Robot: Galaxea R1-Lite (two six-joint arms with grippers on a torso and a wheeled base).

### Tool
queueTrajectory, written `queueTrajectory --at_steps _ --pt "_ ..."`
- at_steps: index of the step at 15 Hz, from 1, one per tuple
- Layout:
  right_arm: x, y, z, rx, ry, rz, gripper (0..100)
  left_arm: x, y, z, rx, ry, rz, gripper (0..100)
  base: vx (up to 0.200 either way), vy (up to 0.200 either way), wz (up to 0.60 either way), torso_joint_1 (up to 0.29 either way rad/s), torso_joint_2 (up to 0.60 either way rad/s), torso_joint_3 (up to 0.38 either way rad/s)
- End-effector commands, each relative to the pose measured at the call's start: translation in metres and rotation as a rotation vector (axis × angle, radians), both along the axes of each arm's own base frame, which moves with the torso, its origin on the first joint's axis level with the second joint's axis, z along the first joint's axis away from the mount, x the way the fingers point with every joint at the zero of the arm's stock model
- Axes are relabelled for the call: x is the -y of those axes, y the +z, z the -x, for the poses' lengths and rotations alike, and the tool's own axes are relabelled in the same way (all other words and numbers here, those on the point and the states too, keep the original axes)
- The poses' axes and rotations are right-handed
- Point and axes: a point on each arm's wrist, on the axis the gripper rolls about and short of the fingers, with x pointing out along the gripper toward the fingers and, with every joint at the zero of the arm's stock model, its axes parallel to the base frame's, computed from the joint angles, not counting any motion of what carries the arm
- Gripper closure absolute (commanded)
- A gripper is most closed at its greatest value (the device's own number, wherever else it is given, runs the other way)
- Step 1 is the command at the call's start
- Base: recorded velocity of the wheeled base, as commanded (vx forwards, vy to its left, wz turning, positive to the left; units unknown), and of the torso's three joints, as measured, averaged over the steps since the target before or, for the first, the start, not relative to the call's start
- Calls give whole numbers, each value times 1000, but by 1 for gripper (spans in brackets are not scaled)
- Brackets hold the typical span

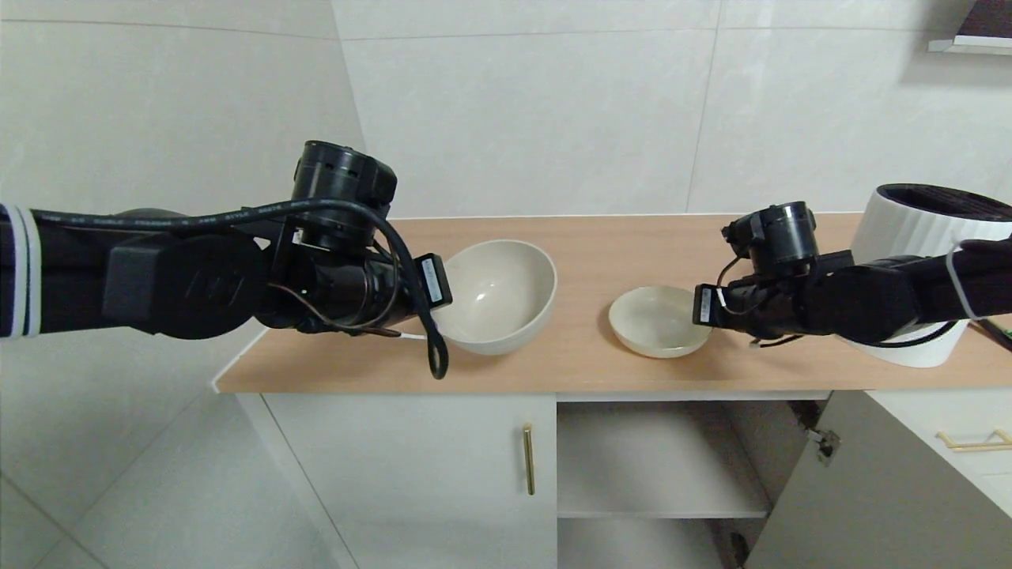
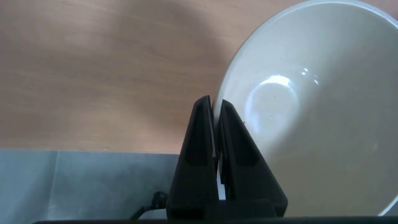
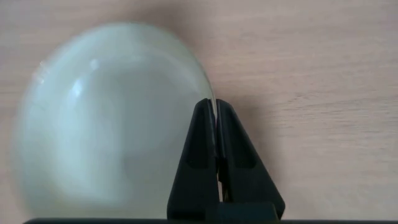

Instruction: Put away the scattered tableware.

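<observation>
A large cream bowl [image 1: 502, 296] is tipped on its side at the left of the wooden counter [image 1: 601, 245], its opening turned toward me. My left gripper [image 1: 444, 300] is shut on its left rim; in the left wrist view the fingers [image 2: 202, 118] pinch the edge of the large bowl [image 2: 311, 106]. A small shallow cream bowl [image 1: 656, 320] lies mid-counter. My right gripper [image 1: 704, 308] is shut on its right rim. The right wrist view shows that gripper [image 3: 216, 107] clamped on the thin edge of the small bowl [image 3: 106, 118].
A white cylindrical appliance [image 1: 925, 237] stands on the counter's right end, behind my right arm. Below the counter a cabinet stands open with a bare shelf [image 1: 656, 466]; its door [image 1: 870, 490] swings out to the right. A closed door with a brass handle [image 1: 528, 458] is on the left.
</observation>
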Motion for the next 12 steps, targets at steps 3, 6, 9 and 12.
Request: queueTrajectory --at_steps 3,6,9,12 --pt "16 48 67 63 122 -95 100 -17 12 41 15 -28 4 100 0 0 0 0 0 0" --pt "22 55 103 37 235 -140 100 -23 -3 79 -37 -90 -35 100 0 0 0 0 0 0" --pt "23 30 120 -79 252 -113 100 -28 -20 94 -88 -101 -64 100 0 0 0 0 0 0" --pt "24 19 123 -116 248 -104 100 -27 -23 93 -78 -103 -59 100 -67 0 0 2 -1 1"
